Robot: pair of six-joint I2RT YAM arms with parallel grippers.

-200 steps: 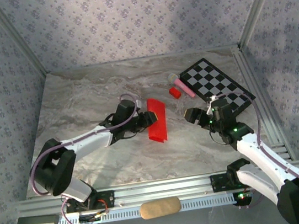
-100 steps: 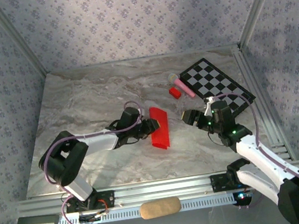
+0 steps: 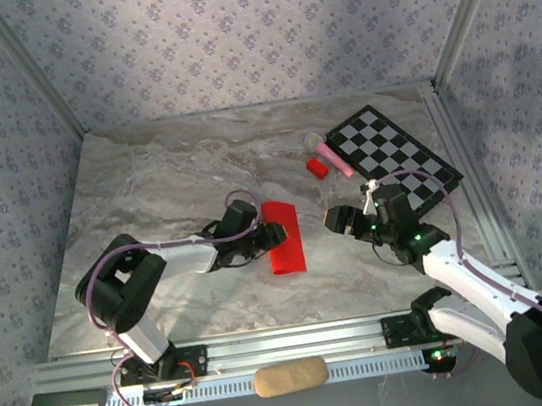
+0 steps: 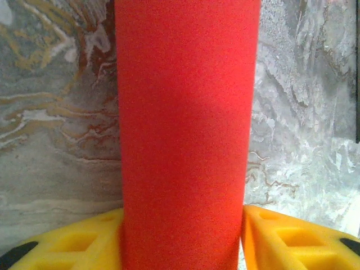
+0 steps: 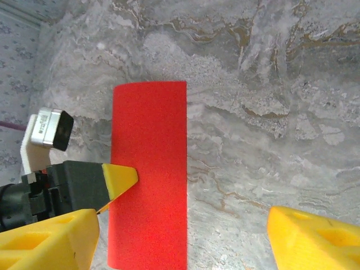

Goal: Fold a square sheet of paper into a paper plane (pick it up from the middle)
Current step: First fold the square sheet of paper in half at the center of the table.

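The square sheet of paper is folded into a long bright red strip on the marble table. My left gripper reaches in from the left at the strip's left edge. In the left wrist view the paper runs straight up from my left gripper and fills the gap between the yellow fingers. Whether they press it I cannot tell. In the right wrist view one left fingertip overlaps the paper's left edge. My right gripper is open just right of the strip, holding nothing.
A black-and-white checkered mat lies at the back right, with a small red block and a pink stick beside its left corner. A tan oblong object rests on the metal rails at the near edge.
The left gripper has brought the strip from a tilted pose to lying straighter and slightly nearer. The right gripper has moved left toward the strip.
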